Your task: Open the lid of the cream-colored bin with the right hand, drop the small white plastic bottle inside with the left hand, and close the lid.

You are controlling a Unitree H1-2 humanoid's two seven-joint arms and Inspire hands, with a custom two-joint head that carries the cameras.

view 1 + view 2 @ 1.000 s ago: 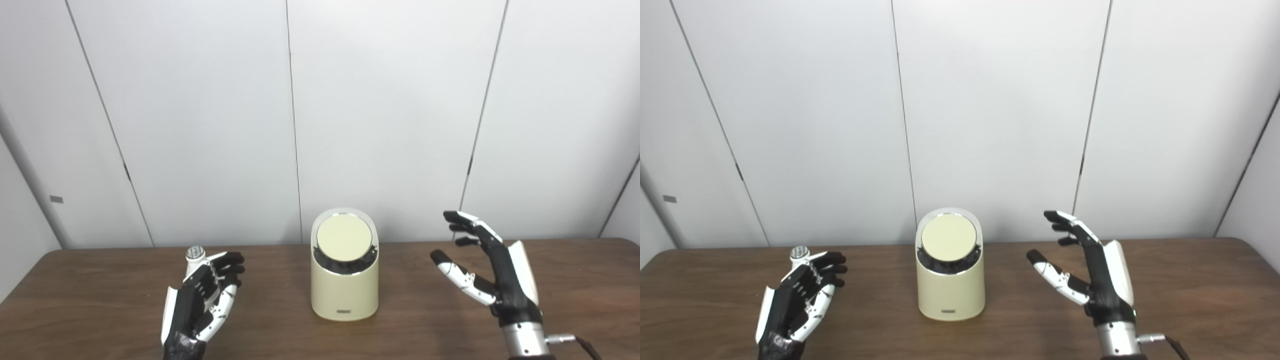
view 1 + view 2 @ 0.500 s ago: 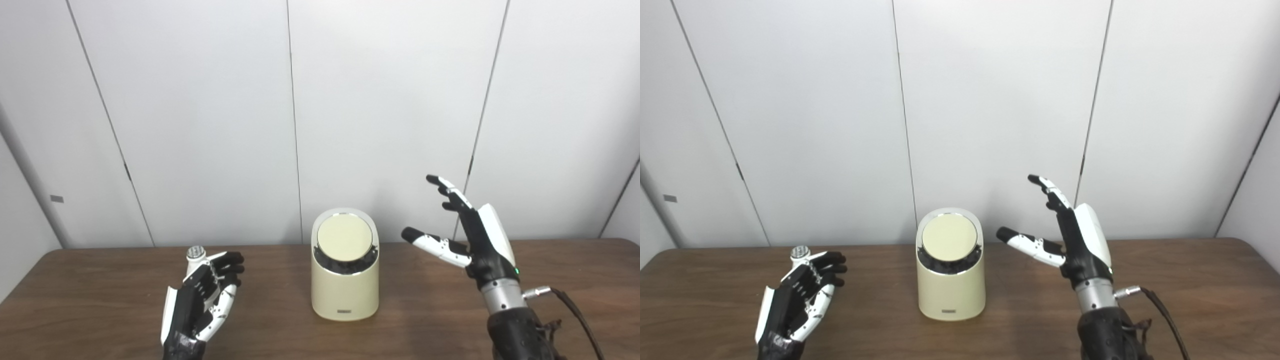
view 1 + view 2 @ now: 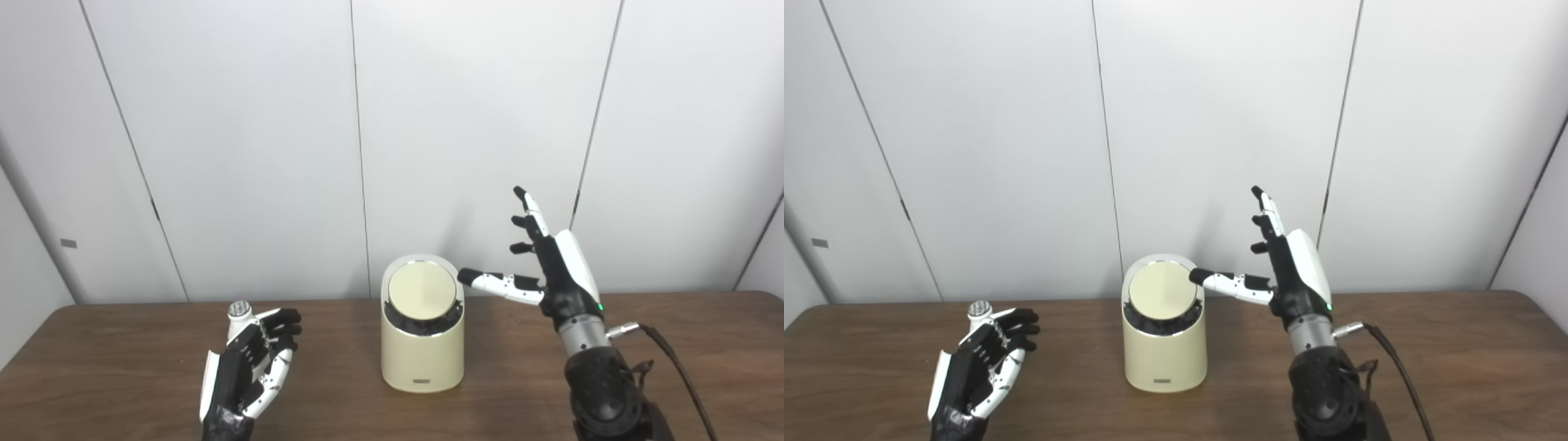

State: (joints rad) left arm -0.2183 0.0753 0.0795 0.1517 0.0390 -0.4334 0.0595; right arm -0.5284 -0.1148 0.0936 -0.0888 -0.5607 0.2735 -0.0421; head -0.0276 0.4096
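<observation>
A cream-colored bin [image 3: 422, 343] is seen standing upright near the middle of the brown wooden table [image 3: 98, 367], in front of a wall of pale panels [image 3: 245, 122]. Its round lid [image 3: 422, 290] is shut and tilted toward the cameras, ringed by a bright rim with a dark band below it. The right robot hand [image 3: 554, 269] is raised beside the bin's upper right, palm turned toward the bin, and nothing is held in it: the fingers [image 3: 528, 211] are spread and pointed up toward the wall, while the thumb [image 3: 490, 282] is stretched out sideways toward the lid. In the left eye view the thumb tip is seen just beside the bin's upper right edge; in the right eye view it overlaps the lid's rim, so whether contact is made cannot be told. A green light is lit near the right wrist, and a dark cable [image 3: 674, 361] is seen trailing from the forearm toward the lower right. On the left side of the table, well apart from the bin, the left robot hand [image 3: 248, 367] is held low over the wood, palm turned toward the bin and fingers partly curled. The small white plastic bottle [image 3: 239, 317] is cradled in it, with the ribbed cap showing above the fingertips; how firmly it is gripped cannot be told.
</observation>
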